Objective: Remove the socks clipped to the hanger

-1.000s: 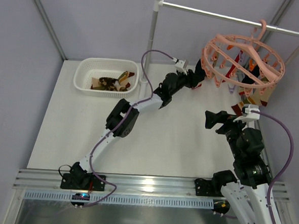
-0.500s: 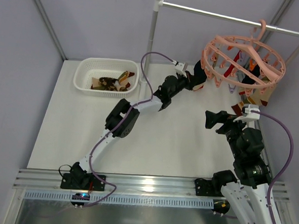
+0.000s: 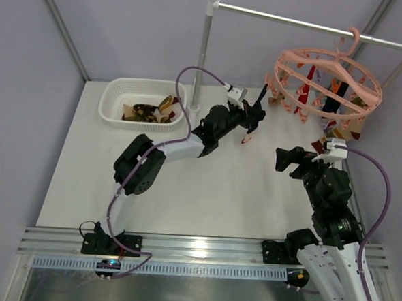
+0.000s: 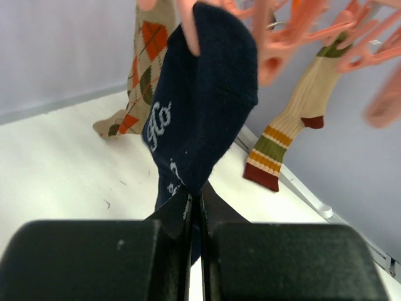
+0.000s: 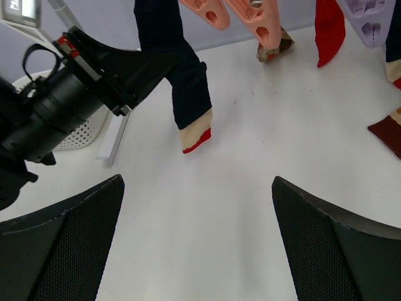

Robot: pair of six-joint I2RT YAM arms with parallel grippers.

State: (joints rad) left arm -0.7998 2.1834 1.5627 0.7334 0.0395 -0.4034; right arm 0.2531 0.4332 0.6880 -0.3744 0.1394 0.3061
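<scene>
The salmon-pink ring hanger (image 3: pixel 349 43) hangs from the white rail at the back right, with several socks clipped under it. My left gripper (image 3: pixel 256 115) is shut on a dark navy sock (image 4: pixel 207 94) with a cream and red toe (image 5: pixel 195 135), just left of the ring. A blurred pink clip overlaps the sock's top; I cannot tell whether it still grips. A tan argyle sock (image 4: pixel 147 69), an olive-and-red striped sock (image 4: pixel 285 138) and a red sock (image 5: pixel 329 31) hang from clips. My right gripper (image 3: pixel 282 160) is open and empty (image 5: pixel 197 182) above the table, below the ring.
A white basket (image 3: pixel 112 101) with removed socks stands at the back left. The white rail stand's pole (image 3: pixel 205 48) rises just behind my left arm. The left wrist (image 5: pixel 62 100) fills the left of the right wrist view.
My left gripper has pulled up and away from the ring, with the navy sock. The hanger has swung back to the right and hangs more level. The right arm has not moved.
</scene>
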